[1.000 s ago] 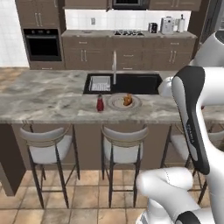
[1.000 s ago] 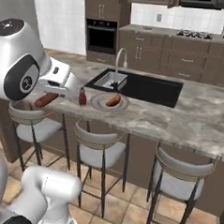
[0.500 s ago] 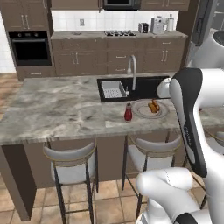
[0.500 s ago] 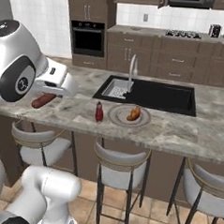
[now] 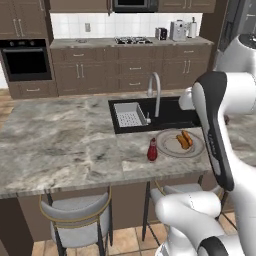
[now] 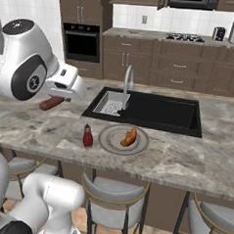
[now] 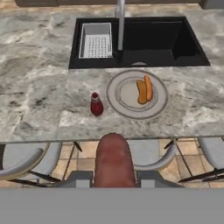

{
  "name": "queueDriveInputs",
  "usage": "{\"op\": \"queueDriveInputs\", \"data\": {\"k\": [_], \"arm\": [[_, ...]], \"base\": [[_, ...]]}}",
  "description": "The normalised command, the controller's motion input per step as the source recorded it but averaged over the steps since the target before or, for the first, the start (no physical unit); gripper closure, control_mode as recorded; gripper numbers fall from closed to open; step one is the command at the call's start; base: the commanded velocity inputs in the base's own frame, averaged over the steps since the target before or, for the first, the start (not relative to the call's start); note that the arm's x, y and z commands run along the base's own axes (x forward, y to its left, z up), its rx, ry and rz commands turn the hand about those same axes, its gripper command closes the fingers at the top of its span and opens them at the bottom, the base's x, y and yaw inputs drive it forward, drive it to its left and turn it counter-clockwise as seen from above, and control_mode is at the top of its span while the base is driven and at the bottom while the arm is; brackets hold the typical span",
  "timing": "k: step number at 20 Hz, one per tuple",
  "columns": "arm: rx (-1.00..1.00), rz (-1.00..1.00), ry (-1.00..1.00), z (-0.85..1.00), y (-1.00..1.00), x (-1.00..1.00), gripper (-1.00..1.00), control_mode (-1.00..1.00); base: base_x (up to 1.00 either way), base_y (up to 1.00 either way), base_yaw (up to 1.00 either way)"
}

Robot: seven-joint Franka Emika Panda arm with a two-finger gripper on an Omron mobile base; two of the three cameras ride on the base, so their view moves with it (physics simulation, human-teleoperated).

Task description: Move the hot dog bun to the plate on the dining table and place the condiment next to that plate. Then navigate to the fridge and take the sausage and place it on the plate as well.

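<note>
My gripper (image 7: 113,177) is shut on the dark-red sausage (image 7: 113,158), which sticks forward between the fingers. In the right base view the sausage (image 6: 52,103) hangs under the hand at the left, above the dining table (image 6: 185,157) and left of the plate. The grey plate (image 7: 114,98) lies ahead of the gripper, in front of the sink, with the hot dog bun (image 7: 144,89) on its right half. The red condiment (image 7: 96,105) stands upright just left of the plate. The plate (image 5: 167,149), bun (image 5: 184,140) and condiment (image 5: 152,150) also show from the left base.
A black sink (image 6: 154,109) with a chrome tap (image 6: 126,82) and a white drainer (image 7: 95,40) lies behind the plate. Grey-cushioned stools (image 6: 112,190) stand under the island's near edge. The wall counter with hob (image 5: 131,41) runs along the back.
The base has driven, so both base views shifted and the plate and condiment now look larger and nearer. My gripper stays shut on the sausage.
</note>
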Motion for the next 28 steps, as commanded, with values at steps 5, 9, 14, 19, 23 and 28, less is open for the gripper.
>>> {"op": "queueDriveInputs", "data": {"k": [5,9,14,19,23,28], "arm": [[0.0,0.0,0.19,-0.67,-0.19,0.8,1.0,-1.0],[0.0,0.0,0.22,-0.95,-0.36,0.83,1.0,-1.0],[0.0,0.0,0.12,-1.0,-0.31,0.48,1.0,-1.0],[0.01,0.0,-0.02,-0.86,-0.13,0.22,1.0,-1.0],[0.04,0.0,-0.19,-0.71,-0.02,0.12,1.0,-1.0],[0.03,0.01,-0.2,-0.51,0.0,0.43,1.0,-1.0]], "base": [[0.0,0.0,0.0],[0.0,0.0,0.0],[0.0,0.0,0.0],[0.0,0.0,0.0],[0.0,0.0,0.0],[0.0,0.0,0.0]]}}
